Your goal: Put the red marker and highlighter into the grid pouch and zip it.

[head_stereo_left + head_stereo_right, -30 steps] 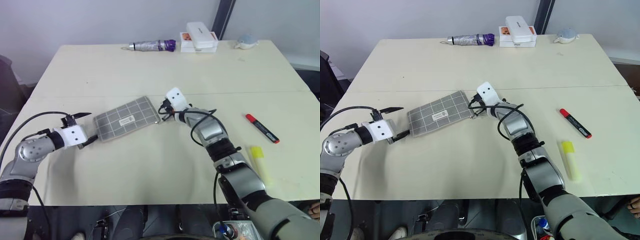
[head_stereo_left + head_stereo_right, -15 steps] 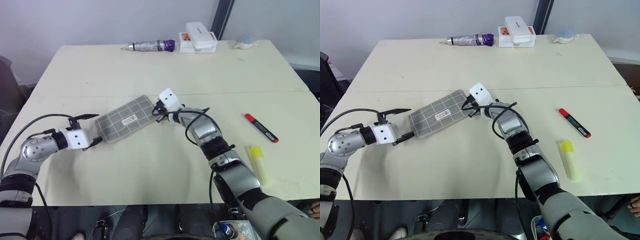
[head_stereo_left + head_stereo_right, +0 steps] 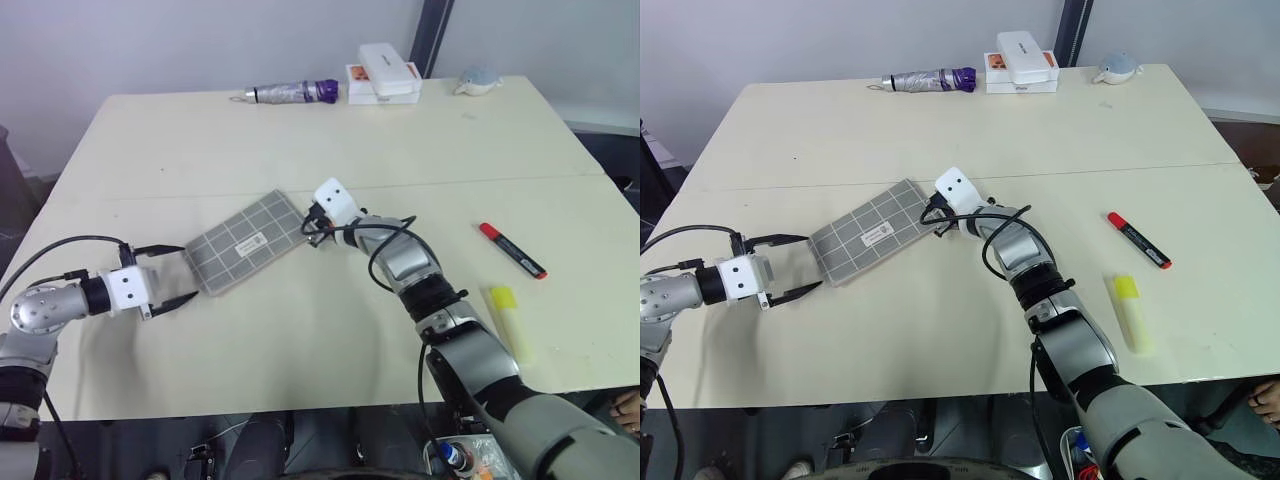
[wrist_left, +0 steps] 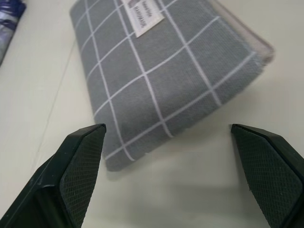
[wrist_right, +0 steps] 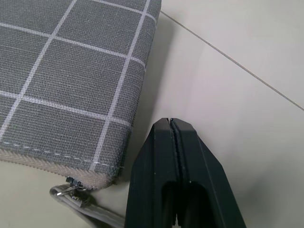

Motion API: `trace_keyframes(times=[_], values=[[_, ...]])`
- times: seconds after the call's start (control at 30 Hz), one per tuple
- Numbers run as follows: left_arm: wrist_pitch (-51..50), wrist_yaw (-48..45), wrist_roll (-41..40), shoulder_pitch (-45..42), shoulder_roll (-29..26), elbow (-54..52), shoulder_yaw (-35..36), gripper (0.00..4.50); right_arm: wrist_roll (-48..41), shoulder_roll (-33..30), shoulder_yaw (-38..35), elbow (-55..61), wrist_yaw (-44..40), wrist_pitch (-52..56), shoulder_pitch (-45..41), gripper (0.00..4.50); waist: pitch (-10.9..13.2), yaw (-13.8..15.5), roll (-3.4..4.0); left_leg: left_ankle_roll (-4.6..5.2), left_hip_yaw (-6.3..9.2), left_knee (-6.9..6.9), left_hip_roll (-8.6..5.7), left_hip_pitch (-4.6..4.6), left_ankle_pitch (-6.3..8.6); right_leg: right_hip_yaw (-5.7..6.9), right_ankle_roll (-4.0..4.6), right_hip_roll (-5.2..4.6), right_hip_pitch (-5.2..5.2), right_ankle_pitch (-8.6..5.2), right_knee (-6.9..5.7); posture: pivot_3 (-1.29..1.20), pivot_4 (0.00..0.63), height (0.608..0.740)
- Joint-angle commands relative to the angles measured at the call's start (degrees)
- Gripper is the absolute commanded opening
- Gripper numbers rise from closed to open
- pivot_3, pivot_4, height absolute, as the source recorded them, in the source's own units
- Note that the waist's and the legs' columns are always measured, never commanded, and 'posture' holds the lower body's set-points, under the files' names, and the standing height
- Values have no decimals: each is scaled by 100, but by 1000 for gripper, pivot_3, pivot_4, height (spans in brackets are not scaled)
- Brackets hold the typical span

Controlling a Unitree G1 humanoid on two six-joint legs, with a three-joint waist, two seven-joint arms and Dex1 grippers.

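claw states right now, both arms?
Left claw: open, empty, fingers either side of the near end of the grid pouch without touching it.
Right claw: shut, empty, beside the pouch's zipper corner.

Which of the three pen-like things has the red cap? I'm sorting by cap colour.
The red marker: a slim black barrel, red cap. The highlighter is yellow; the tube is purple-and-silver.

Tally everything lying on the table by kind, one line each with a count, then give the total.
Pens: 2, the red marker and the highlighter
Pouches: 1, the grid pouch
Purple-and-silver tubes: 1
White boxes: 2, stacked
Small grey rounded object: 1
Total: 7
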State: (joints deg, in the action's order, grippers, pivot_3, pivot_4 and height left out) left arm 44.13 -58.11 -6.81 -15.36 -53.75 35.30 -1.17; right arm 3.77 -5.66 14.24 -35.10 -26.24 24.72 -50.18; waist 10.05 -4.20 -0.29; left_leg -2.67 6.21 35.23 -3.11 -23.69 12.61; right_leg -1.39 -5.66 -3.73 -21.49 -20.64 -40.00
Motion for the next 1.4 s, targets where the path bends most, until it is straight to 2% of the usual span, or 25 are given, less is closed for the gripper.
trace_keyframes(times=[0.03, 0.17, 0.3, 0.7, 1.0, 1.07, 1.17, 1.27, 1.37, 1.4], values=[[85, -148, 94, 77, -149, 25, 39, 4500, 31, 88, -22, -39, 6, -87, -74, 35, 0, 0, 0, 0, 0, 0, 0, 0, 0, 0, 0, 1, 0, 0, 0, 0, 150, 740], [196, -88, 277, 25, 2, -260, -123, 4500, 34, 108, -18, -102, -16, -141, -134, 35, 0, 9, 0, 0, 0, 0, 0, 1, 0, 0, 0, 0, 0, 0, 0, 0, 150, 740], [597, 552, 1183, -284, 125, 81, -254, 4500, 39, 165, 27, -115, -80, -231, -167, 35, 0, 29, 0, -1, 0, 1, -1, 3, -1, 0, 0, 3, 4, 0, 0, 0, 150, 740], [1249, 946, 1332, -681, 547, 576, -448, 4500, 67, 196, 194, 368, -405, -205, 94, 35, -2, 59, 1, -3, 1, 6, -8, 14, -3, 1, 0, 2, 13, 0, -10, 0, 150, 740], [1627, 1033, 1060, -807, 552, 798, -413, 76, 53, 114, 160, 718, -459, -187, 286, 0, -2, 24, 0, -3, 2, 3, -6, 13, -3, 1, 0, 3, 9, 0, -11, 0, 150, 740], [1548, 1023, 946, -788, 573, 739, -382, 25, 17, 68, 61, 943, -378, -301, 376, 0, -2, 22, 0, -3, 2, 3, -6, 13, -3, 1, 0, 2, 9, 0, -11, 0, 150, 740], [818, 933, 481, -592, 681, 229, -282, 25, 172, -253, -27, 1634, -204, -444, 560, 0, -2, 32, 1, -3, 3, 3, -6, 9, -3, 0, 0, 1, 7, 0, -11, 0, 150, 740], [-836, 990, -319, -174, 850, -1363, -203, 25, 81, -987, -331, 3148, -487, 125, 996, 0, -2, 60, 1, -3, 4, 7, -7, 1, -3, -1, 0, -5, 5, 0, -9, 0, 150, 740], [-2115, 1119, -698, 153, 935, -2665, -150, 25, -334, -1589, -710, 4264, -895, 916, 1414, 0, -2, 99, 0, 0, 30, 52, -6, -68, -1, -2, 0, 0, -26, 0, -8, 0, 150, 740], [-2494, 1181, -774, 213, 984, -3028, -157, 4, -519, -1822, -935, 4579, -1037, 1129, 1599, 254, -2, 99, 0, 0, 29, 56, -6, -77, -1, -3, 0, 1, -33, 0, -8, 0, 150, 740]])
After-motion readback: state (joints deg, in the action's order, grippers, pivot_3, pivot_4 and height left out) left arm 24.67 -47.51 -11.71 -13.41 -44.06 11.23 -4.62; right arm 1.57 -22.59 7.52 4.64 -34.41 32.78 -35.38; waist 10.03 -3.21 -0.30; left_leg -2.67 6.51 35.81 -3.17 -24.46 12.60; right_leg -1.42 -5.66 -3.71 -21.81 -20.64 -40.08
